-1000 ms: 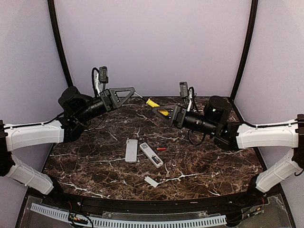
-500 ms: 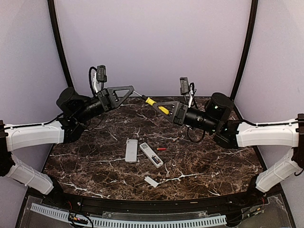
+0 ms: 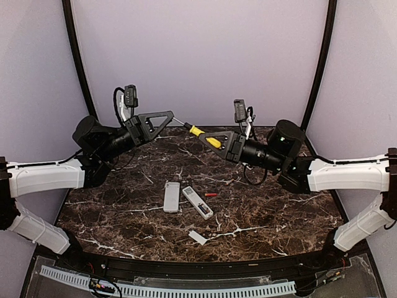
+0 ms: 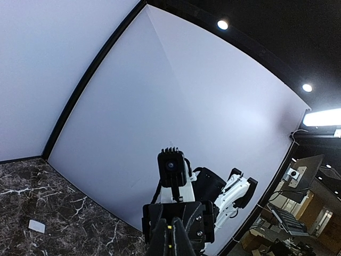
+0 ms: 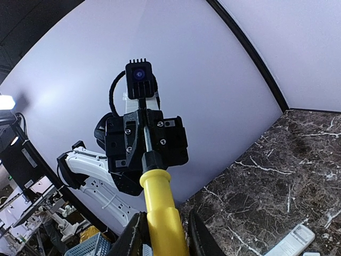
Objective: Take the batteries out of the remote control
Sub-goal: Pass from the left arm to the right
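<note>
Right wrist: right end effector (image 5: 162,234) clamps screwdriver (image 5: 158,200).

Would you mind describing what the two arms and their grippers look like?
The left arm and right arm have white shelled links with black joints. The left gripper and right gripper are black open triangular frames. Small black cameras sit on white brackets at each wrist, fed by looping black cables.

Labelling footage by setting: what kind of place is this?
Probably a test booth in a robotics lab: plain lilac walls enclose a marble-patterned table, and past them the left wrist view shows a monitor and ceiling spotlights.
</note>
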Robot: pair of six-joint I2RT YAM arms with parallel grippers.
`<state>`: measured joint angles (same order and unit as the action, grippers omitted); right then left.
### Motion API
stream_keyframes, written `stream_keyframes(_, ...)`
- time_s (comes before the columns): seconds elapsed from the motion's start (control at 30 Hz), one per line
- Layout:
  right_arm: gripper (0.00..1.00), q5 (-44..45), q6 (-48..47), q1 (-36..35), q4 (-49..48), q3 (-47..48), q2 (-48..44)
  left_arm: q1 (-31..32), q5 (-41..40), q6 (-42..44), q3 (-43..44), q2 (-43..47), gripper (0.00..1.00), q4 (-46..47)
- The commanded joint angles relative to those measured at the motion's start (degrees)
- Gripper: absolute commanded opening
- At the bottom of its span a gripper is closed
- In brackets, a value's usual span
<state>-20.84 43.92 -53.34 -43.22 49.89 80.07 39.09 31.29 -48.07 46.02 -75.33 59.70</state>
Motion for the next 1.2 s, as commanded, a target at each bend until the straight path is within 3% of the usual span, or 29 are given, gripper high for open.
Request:
stream_keyframes(0.0,0.26,-0.8,0.0,0.1,-2.4,1.6,0.1,-0.2,1.3,-0.8,-0.7,-0.3,0.0,3.1)
stream_keyframes(0.17,0.19,-0.6,-0.4,0.1,-2.1,1.8,-0.2,-0.2,1.5,-0.5,-0.9,-0.4,0.0,3.2)
stream_keyframes(0.37,0.0,-0.4,-0.7,0.1,-1.6,1.9,-0.3,-0.2,2.0,-0.3,-1.6,-1.1,0.0,3.1)
stream_keyframes(0.47,0.0,0.0,-1.2,0.1,-1.3,1.8,-0.6,-0.2,1.6,-0.2,-1.9,-1.1,0.01,1.7)
stream_keyframes(0.57,0.0,1.0,-2.4,0.1,0.8,1.8,-1.3,-0.2,1.2,0.9,-1.9,-0.7,0.16,-1.3)
stream_keyframes(0.6,0.0,2.1,-3.2,0.1,2.6,1.9,-1.9,-0.2,0.9,1.3,-1.9,-0.5,0.29,-2.2)
stream_keyframes(0.7,0.0,7.6,-6.9,0.2,11.0,2.1,-5.3,-0.2,-1.7,2.8,-1.6,0.8,0.46,-9.8)
stream_keyframes(0.9,0.0,18.3,-12.0,2.6,29.0,4.1,-9.4,0.8,-7.1,3.6,0.7,1.6,0.53,-28.8)
stream_keyframes(1.17,0.0,24.0,-15.8,3.5,42.8,7.2,-6.4,2.7,-12.5,-3.7,2.0,-0.7,0.57,-49.3)
